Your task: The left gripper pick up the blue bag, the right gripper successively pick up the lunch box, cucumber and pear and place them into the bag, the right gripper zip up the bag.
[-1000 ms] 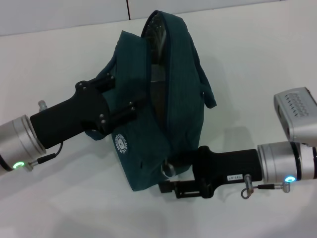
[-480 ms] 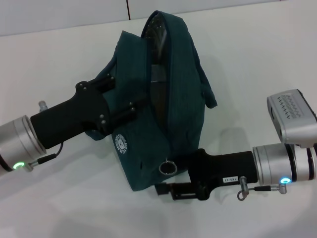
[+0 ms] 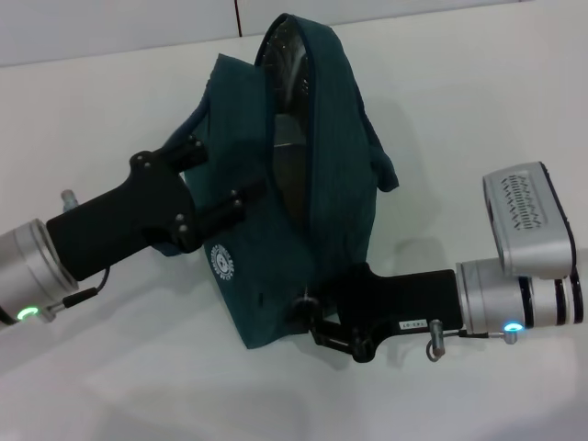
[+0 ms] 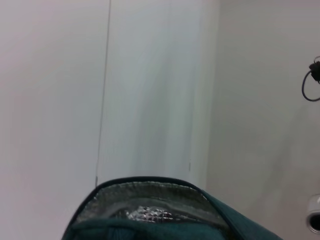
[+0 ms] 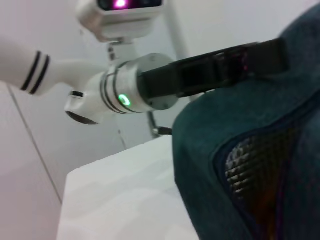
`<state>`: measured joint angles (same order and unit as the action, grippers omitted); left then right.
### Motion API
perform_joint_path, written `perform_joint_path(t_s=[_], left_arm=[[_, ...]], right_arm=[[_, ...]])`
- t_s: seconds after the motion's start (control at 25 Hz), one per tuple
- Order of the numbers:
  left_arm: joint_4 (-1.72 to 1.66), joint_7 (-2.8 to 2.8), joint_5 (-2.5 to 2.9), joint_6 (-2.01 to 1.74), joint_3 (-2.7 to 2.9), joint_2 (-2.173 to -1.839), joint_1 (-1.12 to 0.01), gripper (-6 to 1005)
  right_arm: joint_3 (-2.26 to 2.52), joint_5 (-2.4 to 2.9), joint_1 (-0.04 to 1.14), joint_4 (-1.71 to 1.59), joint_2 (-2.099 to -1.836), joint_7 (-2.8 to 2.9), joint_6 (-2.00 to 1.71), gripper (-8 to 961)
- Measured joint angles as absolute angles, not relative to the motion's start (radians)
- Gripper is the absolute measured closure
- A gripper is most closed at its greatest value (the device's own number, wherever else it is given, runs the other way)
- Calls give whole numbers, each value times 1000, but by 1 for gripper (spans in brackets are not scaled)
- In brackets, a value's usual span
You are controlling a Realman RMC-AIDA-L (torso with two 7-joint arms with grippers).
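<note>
Right gripper [image 3: 317,322] shifted onto blue bag [image 3: 335,184], unzipped

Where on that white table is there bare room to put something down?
Bare tabletop lies beyond the left hand and in front of both arms. It is crowded around the dark teal fabric bag, where the right hand works.

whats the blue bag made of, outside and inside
The blue bag looks like matte woven fabric outside: it creases and sags softly. Its lining appears to be a silvery quilted foil, with a shiny diamond pattern, probably insulation.
</note>
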<state>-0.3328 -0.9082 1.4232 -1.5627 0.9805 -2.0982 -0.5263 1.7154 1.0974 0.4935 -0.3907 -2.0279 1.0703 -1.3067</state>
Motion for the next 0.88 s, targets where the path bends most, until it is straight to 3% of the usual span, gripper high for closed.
perform_joint_path(t_s=[0.2,0.52,0.88], left_arm=[[-333,-895,1366,-1574,978,-2097,-503,373],[-254,-796,1172,-1621,978,-2099,-497,370],[-181,-726,1045,-1696,982,-2097,-428,371]], right_arm=[[1719,1098,497,-421,-2026,1043,-1345,879],[1717,1103,571,-448,-2023,986,-1328,946],[1704,1099,582,-458,-2020,955,-1320,944]])
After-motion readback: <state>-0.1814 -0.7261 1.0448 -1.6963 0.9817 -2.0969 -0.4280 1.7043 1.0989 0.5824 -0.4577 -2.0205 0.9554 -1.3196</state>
